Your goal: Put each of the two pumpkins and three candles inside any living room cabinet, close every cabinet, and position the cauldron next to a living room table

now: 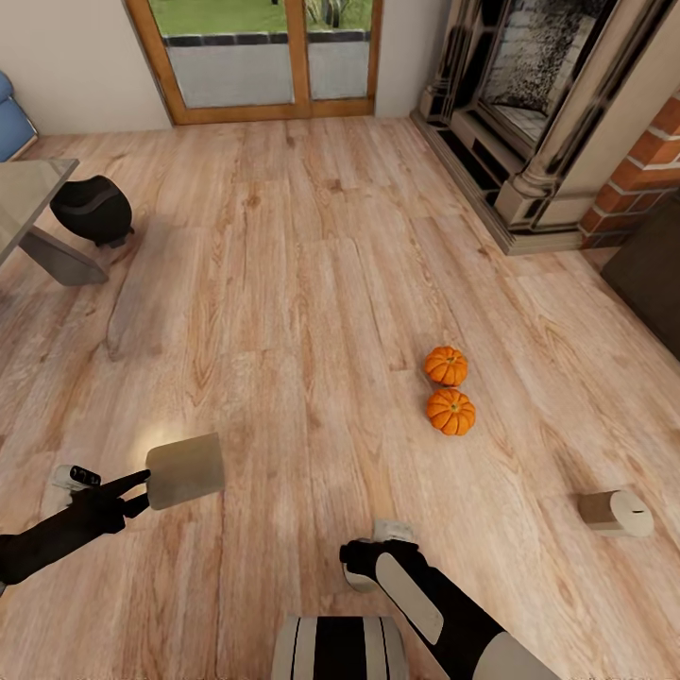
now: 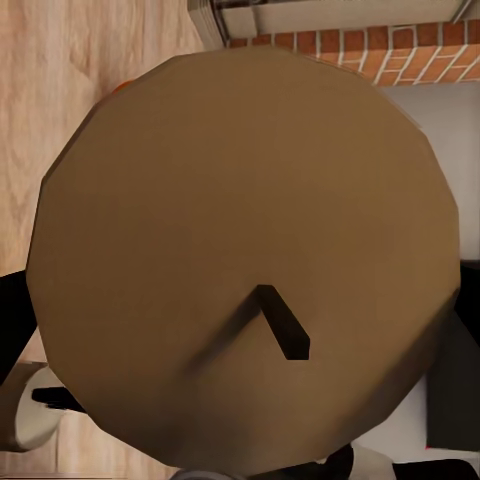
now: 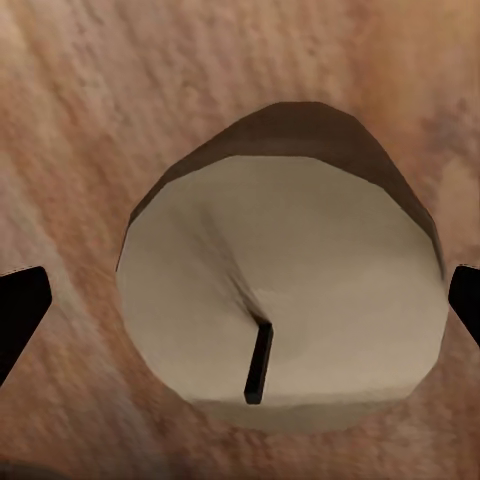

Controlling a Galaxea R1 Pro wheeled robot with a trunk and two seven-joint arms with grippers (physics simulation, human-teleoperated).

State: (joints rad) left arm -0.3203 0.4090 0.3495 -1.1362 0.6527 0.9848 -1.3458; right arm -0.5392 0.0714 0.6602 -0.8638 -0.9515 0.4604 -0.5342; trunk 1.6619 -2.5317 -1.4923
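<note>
Wood plank floor (image 1: 283, 283), light with warm grain, across the whole room. Along the far wall, a glazed door (image 1: 264, 57) in an orange-brown wooden frame, green grass beyond the glass. At the far right, a dark fireplace (image 1: 538, 104) with pale columns, set on a low plinth; just beside it, a red brick wall (image 1: 647, 165). Nearer along the right edge, a dark panel (image 1: 656, 274) of something, identity unclear. At the left edge, a grey tabletop (image 1: 24, 198) on a slanted leg. Behind it, part of a blue seat (image 1: 11, 118).
</note>
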